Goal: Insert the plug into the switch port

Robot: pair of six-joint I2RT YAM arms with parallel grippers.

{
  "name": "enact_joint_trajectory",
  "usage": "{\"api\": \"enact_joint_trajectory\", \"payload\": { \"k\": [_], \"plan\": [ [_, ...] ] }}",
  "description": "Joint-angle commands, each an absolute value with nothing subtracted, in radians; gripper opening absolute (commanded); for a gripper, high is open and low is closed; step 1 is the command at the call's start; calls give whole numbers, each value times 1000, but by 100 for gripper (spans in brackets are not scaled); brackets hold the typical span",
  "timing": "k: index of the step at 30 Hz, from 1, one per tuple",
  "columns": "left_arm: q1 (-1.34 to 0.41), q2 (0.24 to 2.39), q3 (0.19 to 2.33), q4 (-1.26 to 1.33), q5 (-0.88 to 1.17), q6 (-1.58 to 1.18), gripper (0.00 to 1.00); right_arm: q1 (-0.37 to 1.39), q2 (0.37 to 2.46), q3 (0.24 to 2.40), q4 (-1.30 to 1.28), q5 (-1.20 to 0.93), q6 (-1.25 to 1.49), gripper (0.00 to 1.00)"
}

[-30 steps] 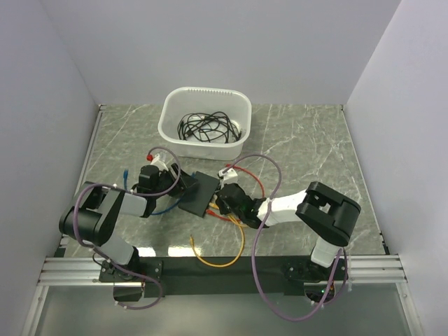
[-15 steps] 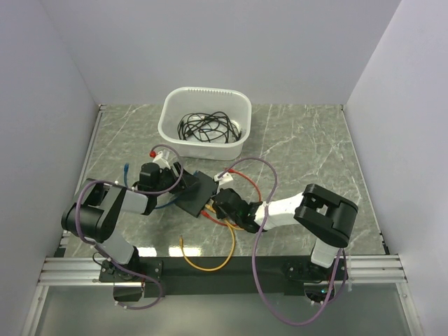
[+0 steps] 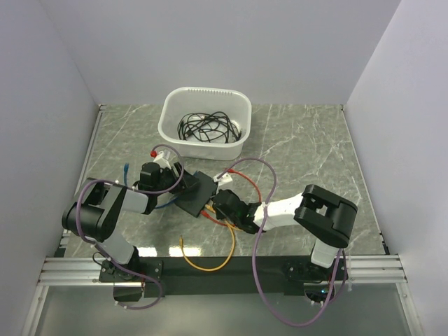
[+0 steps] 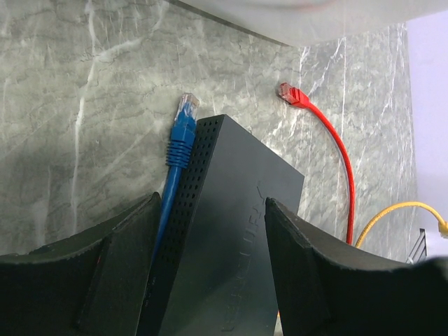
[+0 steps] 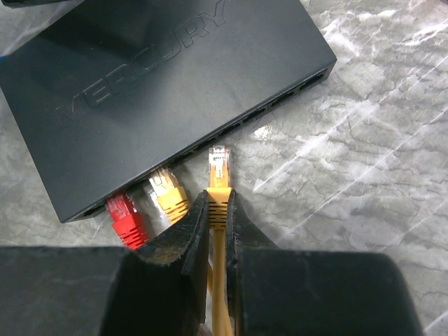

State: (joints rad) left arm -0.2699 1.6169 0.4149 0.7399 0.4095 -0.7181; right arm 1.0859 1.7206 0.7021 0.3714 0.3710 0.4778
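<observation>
The black switch (image 5: 161, 77) lies on the marble table with its port row facing my right gripper (image 5: 217, 199). That gripper is shut on the yellow plug (image 5: 219, 168), whose clear tip sits just short of an empty port. A red plug (image 5: 124, 213) and another yellow plug (image 5: 168, 192) sit in ports to its left. My left gripper (image 4: 210, 203) is part open around the switch (image 4: 231, 231) from the opposite end, a finger on each side. From above, the switch (image 3: 196, 192) lies between the left gripper (image 3: 176, 187) and the right gripper (image 3: 215, 205).
A blue cable (image 4: 183, 126) runs along the switch's vented side, inside my left finger. A loose red plug (image 4: 290, 92) lies beyond the switch. A white tub (image 3: 204, 148) of black cables stands at the back. A yellow cable (image 3: 210, 262) loops near the front edge.
My right gripper moved left toward the switch with the yellow plug, dragging the yellow loop left. The left gripper and switch shifted slightly back. Little has moved in the last half second.
</observation>
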Motion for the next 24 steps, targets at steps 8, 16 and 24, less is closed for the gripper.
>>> {"api": "enact_joint_trajectory", "payload": {
  "k": [8, 16, 24],
  "plan": [
    [-281, 1638, 436, 747, 428, -701, 65, 1131, 1717, 759, 298, 430, 454, 0],
    [-290, 1651, 431, 756, 425, -700, 65, 1134, 1724, 784, 296, 452, 449, 0],
    [-302, 1655, 434, 747, 416, -693, 64, 1134, 1720, 801, 302, 477, 445, 0]
  ]
}}
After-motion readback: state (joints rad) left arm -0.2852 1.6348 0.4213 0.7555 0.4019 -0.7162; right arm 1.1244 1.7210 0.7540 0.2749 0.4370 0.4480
